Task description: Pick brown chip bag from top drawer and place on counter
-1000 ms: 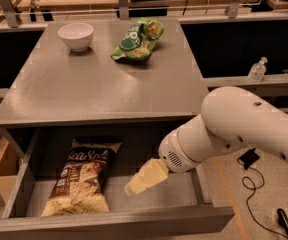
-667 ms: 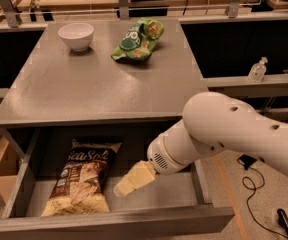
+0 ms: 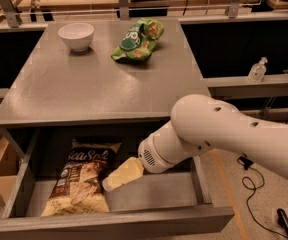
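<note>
Lying flat in the left of the open drawer, the chip bag is easy to reach from above; the hand sits low at its right edge, angled toward it for a grab, open or closed I cannot tell

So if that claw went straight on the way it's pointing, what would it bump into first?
Most likely the brown chip bag lying in the top drawer: the claw points down-left at the bag's right edge. Depth is unclear, so it might meet the drawer floor first.
</note>
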Action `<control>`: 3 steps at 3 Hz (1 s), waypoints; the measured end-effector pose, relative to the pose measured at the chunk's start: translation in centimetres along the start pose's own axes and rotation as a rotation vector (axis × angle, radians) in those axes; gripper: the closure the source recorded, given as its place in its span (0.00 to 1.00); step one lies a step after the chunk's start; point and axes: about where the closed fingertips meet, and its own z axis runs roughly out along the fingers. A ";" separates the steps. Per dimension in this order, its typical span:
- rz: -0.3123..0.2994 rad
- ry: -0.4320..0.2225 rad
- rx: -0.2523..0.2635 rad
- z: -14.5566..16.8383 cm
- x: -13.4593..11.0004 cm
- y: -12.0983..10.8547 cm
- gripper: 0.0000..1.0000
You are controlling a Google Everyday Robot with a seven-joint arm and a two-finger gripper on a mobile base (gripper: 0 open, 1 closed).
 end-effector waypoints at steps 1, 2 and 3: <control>0.038 0.004 0.014 0.8 -0.3 1.0 0.00; 0.016 0.024 0.055 3.2 -1.4 4.6 0.00; 0.040 0.032 0.057 5.5 -2.4 7.7 0.00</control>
